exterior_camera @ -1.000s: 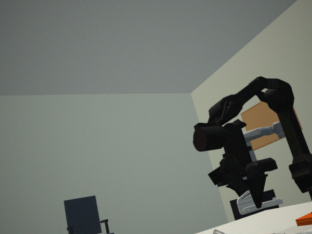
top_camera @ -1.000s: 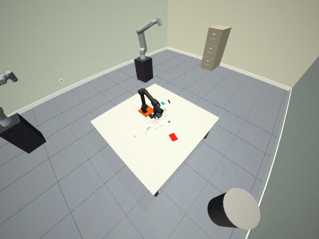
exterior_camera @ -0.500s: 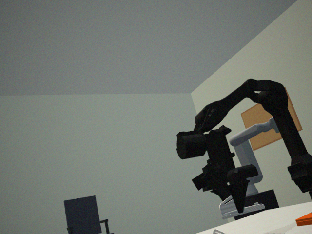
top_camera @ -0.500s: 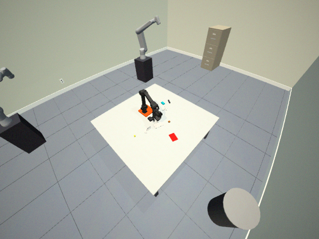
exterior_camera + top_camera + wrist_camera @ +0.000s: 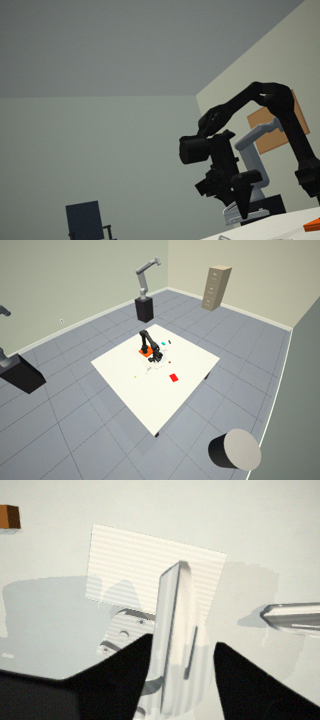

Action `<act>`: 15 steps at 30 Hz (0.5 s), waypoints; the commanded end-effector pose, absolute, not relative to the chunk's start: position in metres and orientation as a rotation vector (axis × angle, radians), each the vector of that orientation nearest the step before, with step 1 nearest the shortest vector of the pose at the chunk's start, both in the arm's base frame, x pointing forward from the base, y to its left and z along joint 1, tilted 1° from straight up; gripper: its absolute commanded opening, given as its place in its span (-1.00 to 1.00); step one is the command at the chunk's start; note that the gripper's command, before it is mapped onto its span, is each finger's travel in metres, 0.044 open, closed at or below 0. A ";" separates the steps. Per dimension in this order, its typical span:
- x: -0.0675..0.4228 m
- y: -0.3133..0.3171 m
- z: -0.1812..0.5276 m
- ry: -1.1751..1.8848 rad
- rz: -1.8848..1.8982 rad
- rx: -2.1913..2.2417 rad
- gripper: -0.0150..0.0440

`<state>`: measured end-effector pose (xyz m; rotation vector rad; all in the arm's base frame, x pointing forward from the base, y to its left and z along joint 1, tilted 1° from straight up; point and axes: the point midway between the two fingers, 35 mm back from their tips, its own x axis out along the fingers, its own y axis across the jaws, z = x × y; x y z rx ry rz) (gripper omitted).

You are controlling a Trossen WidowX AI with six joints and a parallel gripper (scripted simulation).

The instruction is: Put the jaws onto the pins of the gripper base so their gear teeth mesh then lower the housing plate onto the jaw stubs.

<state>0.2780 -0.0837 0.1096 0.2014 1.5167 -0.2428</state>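
Note:
My gripper (image 5: 155,361) (image 5: 236,211) (image 5: 183,645) is shut on a white jaw (image 5: 230,219) (image 5: 169,615). The jaw stands on edge between the black fingers, above the table, and its long slot shows in the wrist view. Below it lies the white gripper base (image 5: 125,562), a striped rectangular part with a rounded part beside it; one pin shows left of the jaw, and the rest is hidden. The other jaw (image 5: 148,369) (image 5: 295,618) lies apart, to the right in the wrist view. A small white piece (image 5: 165,348) lies behind the gripper; I cannot tell if it is the housing plate.
An orange-brown cube (image 5: 169,362) (image 5: 10,517) lies near the base. A red square (image 5: 173,377), a yellow item (image 5: 135,376), a cyan block (image 5: 163,343) and a black item (image 5: 169,341) are on the table. The arm stands at an orange plate (image 5: 141,352).

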 end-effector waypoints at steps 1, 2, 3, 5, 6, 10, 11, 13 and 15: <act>0.279 -0.084 0.109 1.518 -0.238 0.201 -0.04; 0.279 -0.084 0.109 1.518 -0.238 0.201 -0.04; 0.279 -0.084 0.109 1.518 -0.238 0.201 -0.04; 0.279 -0.084 0.109 1.518 -0.238 0.201 -0.04; 0.279 -0.084 0.109 1.518 -0.235 0.198 -0.04; 0.279 -0.084 0.109 1.519 -0.228 0.190 -0.04; 0.279 -0.084 0.109 1.519 -0.228 0.190 -0.04; 0.279 -0.084 0.109 1.519 -0.228 0.190 -0.04; 0.279 -0.084 0.109 1.519 -0.228 0.190 -0.04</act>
